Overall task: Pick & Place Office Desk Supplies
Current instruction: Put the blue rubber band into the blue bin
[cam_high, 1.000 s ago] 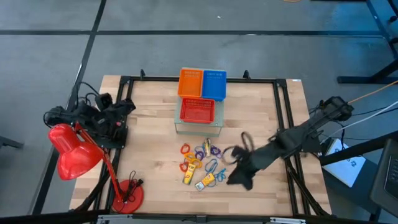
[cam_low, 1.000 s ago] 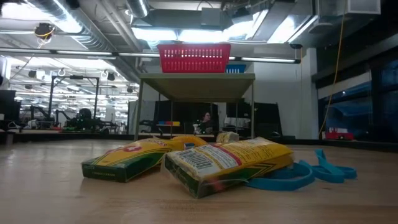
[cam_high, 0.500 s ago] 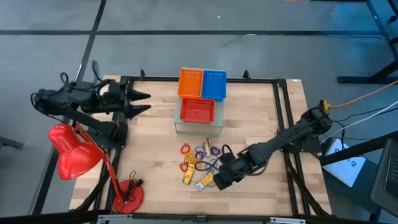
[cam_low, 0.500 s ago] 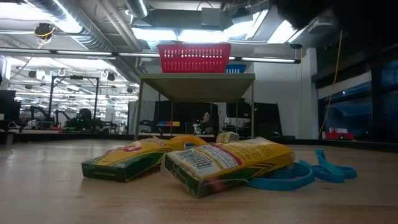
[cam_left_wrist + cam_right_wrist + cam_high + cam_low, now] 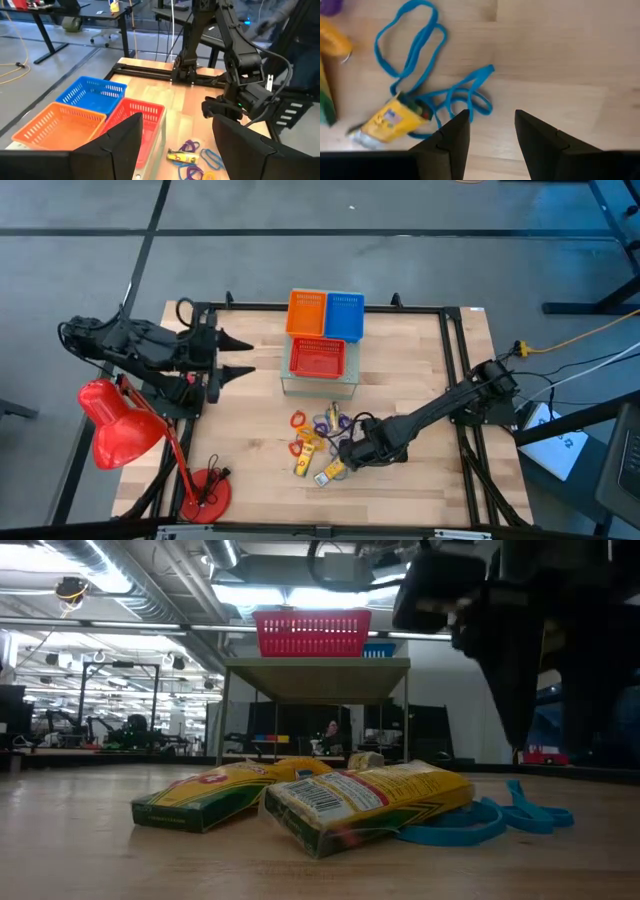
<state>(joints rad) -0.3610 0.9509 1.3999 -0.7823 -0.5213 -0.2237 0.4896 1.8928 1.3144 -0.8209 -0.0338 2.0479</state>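
Two grippers show: the right gripper [image 5: 347,455], fingers parted and grasping nothing, hangs low over the blue loops [image 5: 427,95] among the supplies [image 5: 322,442] scattered on the tabletop between its centre and near edge; the left gripper [image 5: 238,356], also spread and empty, hovers by the left edge near the baskets [image 5: 325,330]

Coloured loops [image 5: 333,423] and small yellow-orange boxes [image 5: 307,450] lay flat, clustered on the table before the baskets.
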